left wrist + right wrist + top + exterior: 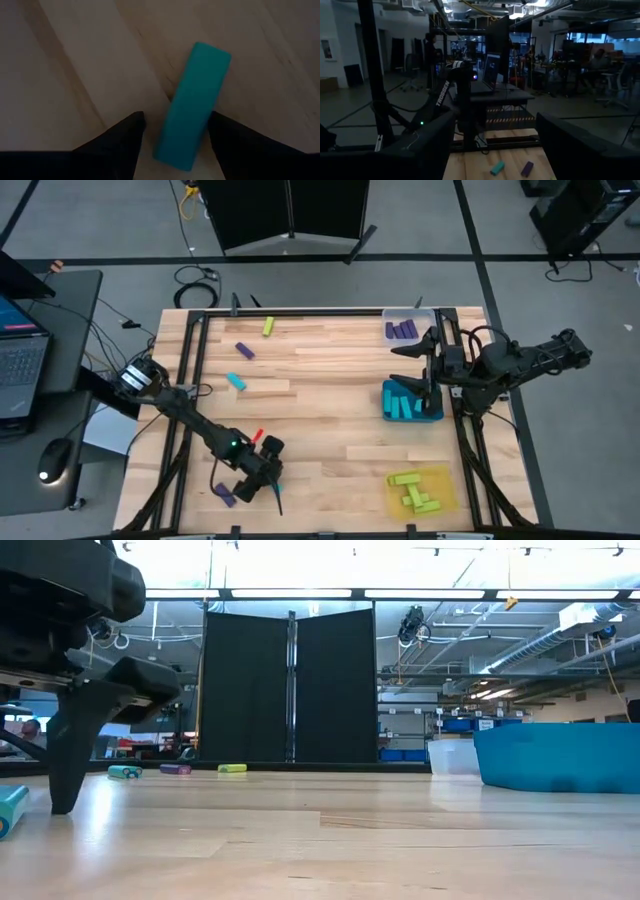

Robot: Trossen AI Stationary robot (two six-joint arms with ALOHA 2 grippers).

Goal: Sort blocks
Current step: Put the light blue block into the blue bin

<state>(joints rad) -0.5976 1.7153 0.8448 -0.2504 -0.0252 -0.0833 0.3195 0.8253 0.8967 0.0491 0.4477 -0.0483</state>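
Left gripper jaws open astride cyan block

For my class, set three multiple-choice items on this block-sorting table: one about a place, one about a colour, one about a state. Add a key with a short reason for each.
1. Where is the left gripper?
A. Over the clear tray
B. Near the table's front edge, left of centre
C. Inside the yellow tray

2. What colour is the block between the left gripper's fingers?
A. Cyan
B. Purple
C. Yellow-green

3. How do the right gripper's fingers stand?
A. Shut on a block
B. Open, holding nothing
C. Out of view

Key:
1 B, the high view shows it low on the table by a purple block.
2 A, the left wrist view shows a cyan bar lying between the open fingers.
3 B, the right wrist view shows them spread, empty, raised by the teal tray.
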